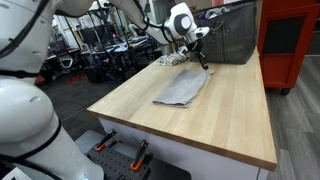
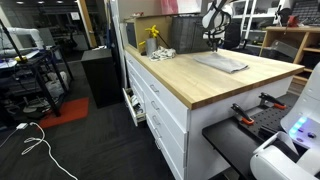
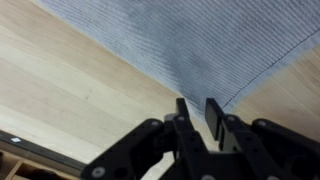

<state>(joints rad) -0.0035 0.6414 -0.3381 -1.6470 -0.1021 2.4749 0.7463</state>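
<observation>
A grey, finely ribbed cloth (image 1: pixel 182 87) lies spread flat on the pale wooden counter (image 1: pixel 232 125), roughly rectangular and slightly rumpled, set toward the far end, its long side running roughly along the wood grain

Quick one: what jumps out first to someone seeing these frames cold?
A flat grey ribbed cloth lies spread on the pale wooden butcher-block workbench. The black claw hangs right over one corner of that cloth, jaws a little apart in the wrist view. Behind it, at the bench's far end, stand a dark grey bin and a red steel cabinet.
</observation>
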